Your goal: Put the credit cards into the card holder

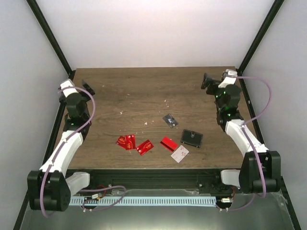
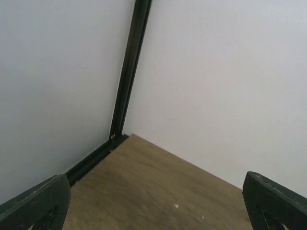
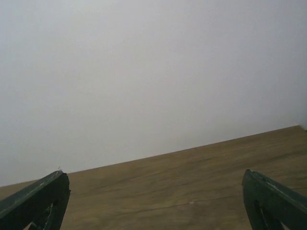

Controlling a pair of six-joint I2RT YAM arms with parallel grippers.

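Several red credit cards (image 1: 126,142) lie near the table's front edge, one of them (image 1: 144,147) a little to the right and another (image 1: 169,143) beside a white card (image 1: 180,153). A dark grey card (image 1: 170,120) lies farther back. The black card holder (image 1: 191,138) lies flat to the right of the cards, with a pale mark on its cover. My left gripper (image 1: 88,88) hangs open over the far left of the table, well away from the cards. My right gripper (image 1: 207,82) is open at the far right. Neither wrist view shows a card or the holder.
The wooden table (image 1: 144,91) is enclosed by white walls with black corner posts (image 2: 128,72). Small pale crumbs (image 1: 146,123) dot the wood. Both wrist views show only bare wood, wall and the fingertips (image 2: 38,206) (image 3: 276,201) at the bottom corners.
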